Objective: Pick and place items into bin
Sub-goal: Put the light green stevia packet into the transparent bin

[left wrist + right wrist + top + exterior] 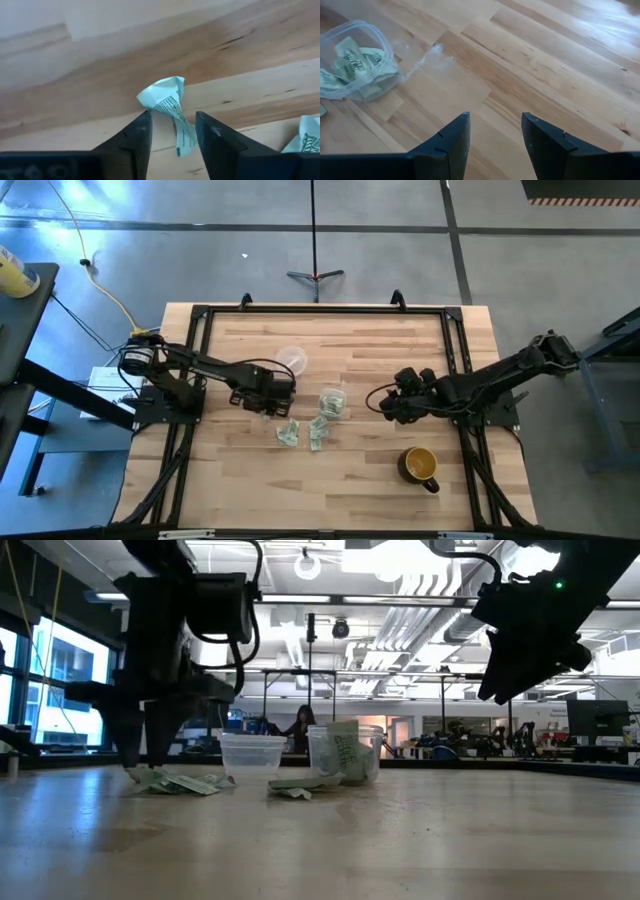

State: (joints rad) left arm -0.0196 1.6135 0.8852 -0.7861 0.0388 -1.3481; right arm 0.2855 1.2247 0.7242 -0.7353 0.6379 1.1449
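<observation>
The bin (333, 402), a small clear cup, stands mid-table with several pale green wrappers inside; it also shows in the low view (345, 752) and the right wrist view (355, 60). My left gripper (266, 402) is open and low at the table, left of the bin. Its fingers stand on either side of a crumpled pale green wrapper (170, 107) that lies on the wood. More loose wrappers (288, 432) (318, 435) lie near the bin's near side. My right gripper (385, 405) is open and empty, raised above the table right of the bin (520, 670). My left gripper comes at the wrapper from above, its fingers pointing down at the table. The wrapper's narrow tail (186, 142) lies close to one fingertip (210, 145). I cannot tell whether the finger touches it. The wrapper rests on the table.
A clear round tub stands beyond the left gripper, toward the far edge. A mustard-yellow mug (420, 464) stands near the front right. A black frame (320, 308) runs around the table top. A person shows far off in the room (300, 725).
</observation>
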